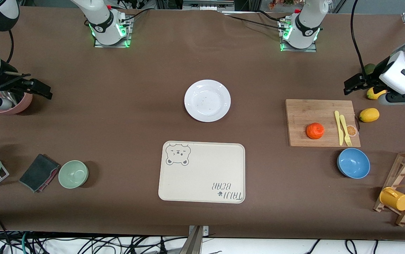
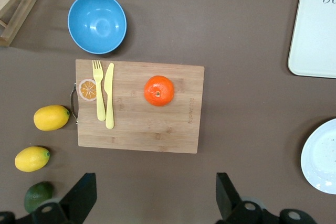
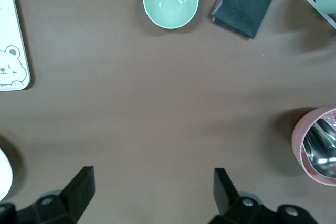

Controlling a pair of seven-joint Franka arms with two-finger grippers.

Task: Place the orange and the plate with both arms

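The orange (image 1: 315, 131) sits on a wooden cutting board (image 1: 304, 116) toward the left arm's end of the table; it also shows in the left wrist view (image 2: 159, 90). The white plate (image 1: 207, 100) lies empty mid-table, and its edge shows in the left wrist view (image 2: 323, 163) and the right wrist view (image 3: 3, 174). My left gripper (image 1: 353, 84) (image 2: 155, 192) is open and empty, over bare table beside the board and the lemons. My right gripper (image 1: 42, 90) (image 3: 153, 190) is open and empty, over bare table at the right arm's end.
A cream bear-print tray (image 1: 202, 173) lies nearer the front camera than the plate. A yellow fork and knife (image 1: 342, 127) lie on the board. Nearby are lemons (image 1: 369, 115), a blue bowl (image 1: 353, 163), and a wooden rack with a yellow mug (image 1: 394, 198). At the right arm's end are a green bowl (image 1: 73, 173), a dark cloth (image 1: 38, 172) and a pink cup (image 1: 10, 104).
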